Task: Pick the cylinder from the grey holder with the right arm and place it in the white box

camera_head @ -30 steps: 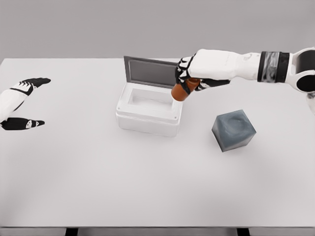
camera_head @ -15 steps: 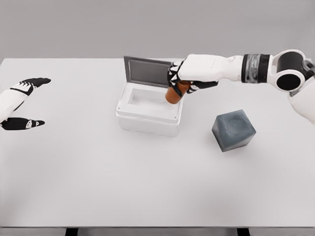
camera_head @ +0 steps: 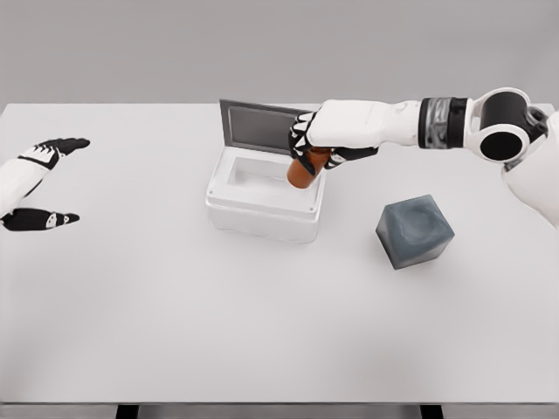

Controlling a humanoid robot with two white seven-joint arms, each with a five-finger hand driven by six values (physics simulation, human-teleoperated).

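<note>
My right hand [camera_head: 307,150] is shut on an orange-brown cylinder [camera_head: 302,172], holding it tilted over the right inner edge of the white box [camera_head: 260,207]. The box stands open at the table's middle, its grey lid [camera_head: 259,127] raised at the back. The cylinder's lower end hangs just above the box's opening, near its right rim. The grey holder [camera_head: 414,230], a dark cube, sits to the right of the box with nothing in it. My left hand [camera_head: 39,183] rests open at the far left of the table.
The white table [camera_head: 262,323] stretches wide in front of the box and holder. My right forearm [camera_head: 437,122] reaches across above the table behind the holder.
My right hand has carried the cylinder leftward and slightly down, from beside the box's right rim to over its opening. The left hand has not moved.
</note>
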